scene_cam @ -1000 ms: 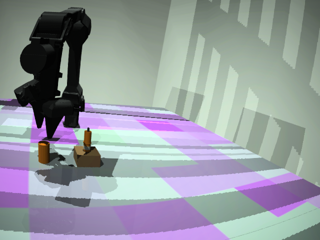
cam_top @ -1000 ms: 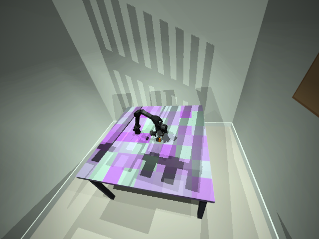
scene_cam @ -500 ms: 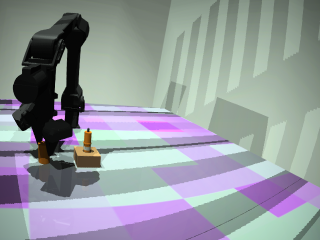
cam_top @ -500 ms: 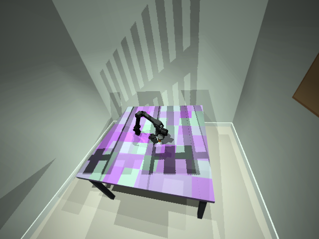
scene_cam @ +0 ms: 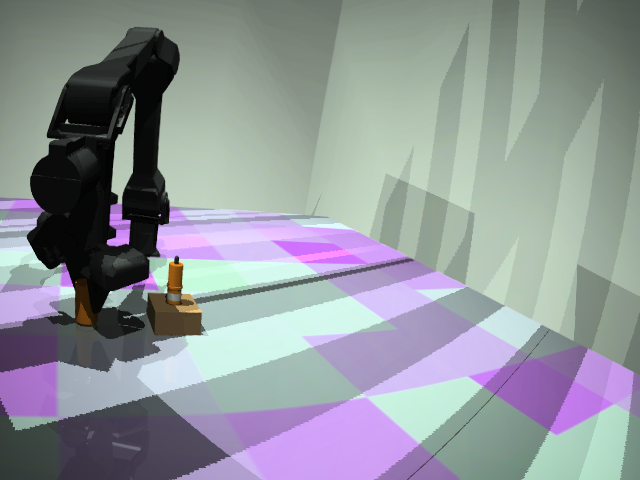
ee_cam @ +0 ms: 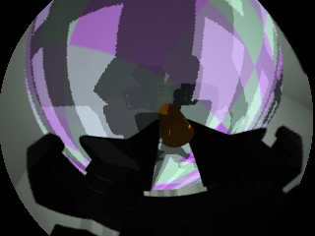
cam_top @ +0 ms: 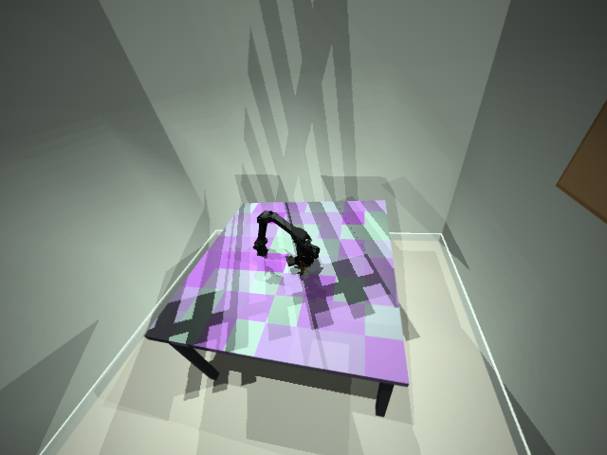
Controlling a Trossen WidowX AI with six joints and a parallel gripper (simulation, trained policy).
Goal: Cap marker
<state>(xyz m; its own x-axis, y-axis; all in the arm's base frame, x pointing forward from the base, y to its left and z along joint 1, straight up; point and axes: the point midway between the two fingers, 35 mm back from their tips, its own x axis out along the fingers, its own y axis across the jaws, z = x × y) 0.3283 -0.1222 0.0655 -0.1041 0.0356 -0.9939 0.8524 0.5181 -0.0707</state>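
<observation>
The orange cap [cam_top: 302,268] [scene_cam: 84,305] [ee_cam: 176,132] stands upright at table level, left of the holder in the exterior view. My gripper [scene_cam: 88,299] [ee_cam: 171,122] points down with its fingertips on either side of the cap, and is shut on it. Part of the cap is hidden by a finger in the exterior view. The orange marker [scene_cam: 175,276], with a pale band and a dark tip on top, stands upright and uncapped in the brown holder block [scene_cam: 177,321]. The marker and block cannot be made out in the top view or the wrist view.
The checkered table [cam_top: 291,335] [scene_cam: 330,408] carries the arm [cam_top: 279,221] [scene_cam: 147,118], whose base stands behind the cap and holder in the exterior view. The holder block is close beside the gripper. Dark shadows cross the table and walls.
</observation>
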